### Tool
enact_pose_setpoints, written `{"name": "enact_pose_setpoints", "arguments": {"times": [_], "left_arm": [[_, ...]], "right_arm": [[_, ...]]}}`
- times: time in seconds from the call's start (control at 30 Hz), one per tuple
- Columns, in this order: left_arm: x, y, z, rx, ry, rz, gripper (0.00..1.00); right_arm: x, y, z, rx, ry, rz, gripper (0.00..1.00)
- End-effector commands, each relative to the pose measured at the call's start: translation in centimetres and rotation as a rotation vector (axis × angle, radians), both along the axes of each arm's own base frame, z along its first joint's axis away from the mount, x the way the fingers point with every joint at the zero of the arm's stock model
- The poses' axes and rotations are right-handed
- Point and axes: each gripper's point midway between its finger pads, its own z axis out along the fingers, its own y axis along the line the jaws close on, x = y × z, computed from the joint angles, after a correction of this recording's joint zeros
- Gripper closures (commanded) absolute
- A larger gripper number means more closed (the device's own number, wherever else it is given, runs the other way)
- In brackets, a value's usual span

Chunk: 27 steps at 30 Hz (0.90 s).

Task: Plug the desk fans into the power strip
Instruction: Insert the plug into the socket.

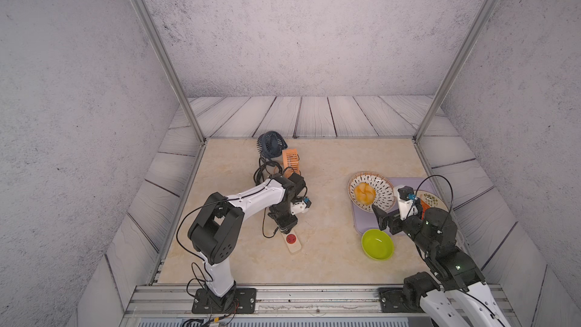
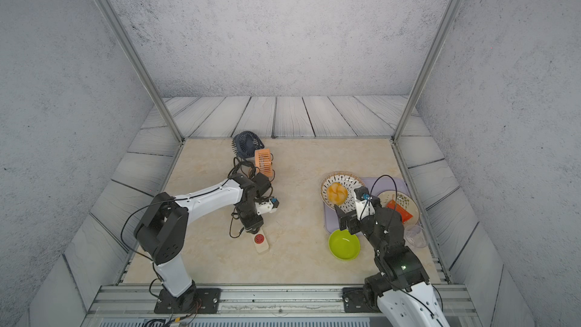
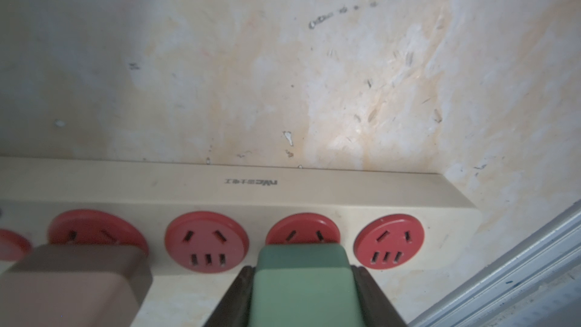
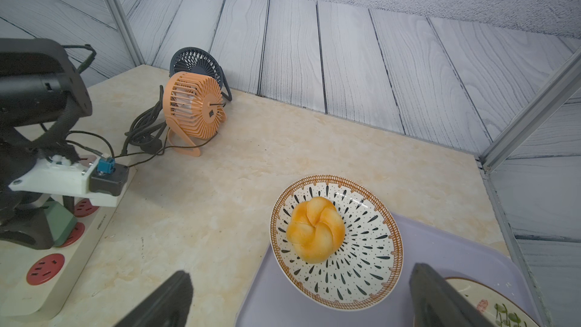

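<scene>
**Left pincer holds a green plug on the power strip**

The power strip [image 1: 293,244] lies flat on the table [image 1: 330,262], right under the left pincer [image 1: 285,229]. That pincer is clamped on a green plug [image 3: 301,287]. The plug sits over the second red socket from the strip's free end. I cannot tell if its pins are in.

Only the wrist views show the plug. The left wrist view alone shows a brown plug [image 3: 72,278] on the strip too, with one bare socket between the two plugs. In both top views the left arm hides them.

Past the strip's far end stand an orange fan [image 4: 195,105] and a dark blue fan [image 4: 196,61], with black cords [image 4: 144,127] bunched beside them.

Well off to the right of the strip lies a purple tray [image 1: 364,226]. A dotted plate [image 4: 371,237] rests partly on it, with a bread roll [image 4: 316,231] in it. A second plate [image 2: 384,198] on the tray holds an orange packet [image 2: 398,210]. A green bowl [image 1: 377,244] sits on the table just beside the tray. A clear cup [image 2: 415,235] shows in a top view, near the tray.

The right pincer [image 4: 301,290] hangs over the tray with its two fingers wide apart.
</scene>
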Motion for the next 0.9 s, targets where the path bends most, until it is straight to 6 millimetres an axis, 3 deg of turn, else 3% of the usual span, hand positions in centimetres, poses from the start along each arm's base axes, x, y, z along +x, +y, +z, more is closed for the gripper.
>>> {"name": "enact_pose_setpoints", "arguments": {"times": [0.0, 0.27, 0.4, 0.43, 0.53, 0.6, 0.73, 0.87], "left_arm": [[-1.8, 1.4, -5.9, 0.107, 0.088, 0.027, 1.0], [-2.2, 1.4, -6.4, 0.152, 0.003, -0.018, 1.0], [-1.2, 1.1, -5.1, 0.133, -0.031, -0.01, 1.0], [-0.8, 0.8, -4.6, 0.125, -0.042, -0.012, 0.96], [-0.2, 0.0, -2.7, 0.084, -0.074, -0.019, 0.58], [-0.2, -0.1, -1.6, 0.059, -0.096, -0.021, 0.42], [-0.7, -0.2, -0.2, 0.011, -0.105, -0.026, 0.3], [-0.6, -0.3, 1.2, -0.008, -0.13, -0.031, 0.25]], "right_arm": [[0.1, -0.4, 0.0, 0.003, -0.008, -0.022, 0.01], [0.0, -0.5, 0.3, 0.005, -0.018, -0.025, 0.01], [0.0, -0.5, 0.4, 0.006, -0.023, -0.025, 0.01], [0.0, -0.5, 0.4, 0.006, -0.023, -0.025, 0.01], [0.0, -0.5, 0.3, 0.006, -0.02, -0.024, 0.01], [0.0, -0.5, 0.3, 0.004, -0.02, -0.024, 0.01], [0.0, -0.5, 0.3, 0.002, -0.018, -0.028, 0.01], [0.0, -0.6, 0.3, 0.0, -0.019, -0.029, 0.01]]}}
